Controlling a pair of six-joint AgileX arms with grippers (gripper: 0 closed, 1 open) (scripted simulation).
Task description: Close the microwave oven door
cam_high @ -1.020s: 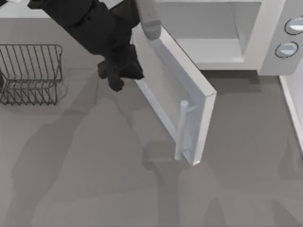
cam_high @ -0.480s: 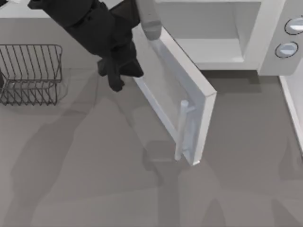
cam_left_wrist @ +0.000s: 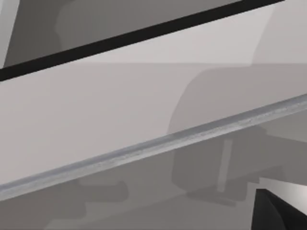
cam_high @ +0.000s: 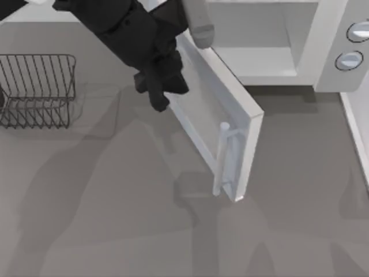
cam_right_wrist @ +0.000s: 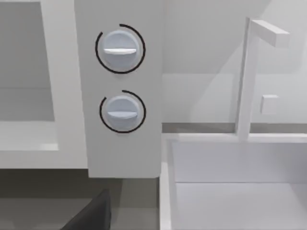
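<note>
The microwave oven (cam_high: 300,40) stands at the twelve-to-one o'clock edge of the top view, its white cavity open toward the camera and its two round knobs (cam_right_wrist: 120,48) stacked on the side panel at its three o'clock end. The microwave oven door (cam_high: 216,115) is swung wide open, hinged at the cavity's nine o'clock corner and running out over the grey tabletop (cam_high: 115,219) toward five o'clock, its free edge well apart from the oven body. The pale bar handle (cam_high: 221,158) sits near that free edge, on the face turned toward seven o'clock.

The left arm's dark tool (cam_high: 158,89) hangs at about eleven o'clock from the door's middle, close against the outer, windowed face near the hinge end. The door panel therefore lies at the tool's four o'clock side, stretching away from it toward the handle. Whether the tool actually touches the panel cannot be told, and whether its fingers are spread or pressed together cannot be told either. The left wrist view looks along the door's flat face and a grey edge strip.

A dark wire basket (cam_high: 37,89) rests on the tabletop at nine o'clock, well apart from the door. In the right wrist view, a white sink (cam_right_wrist: 235,182) with a faucet sits just beside the oven.
</note>
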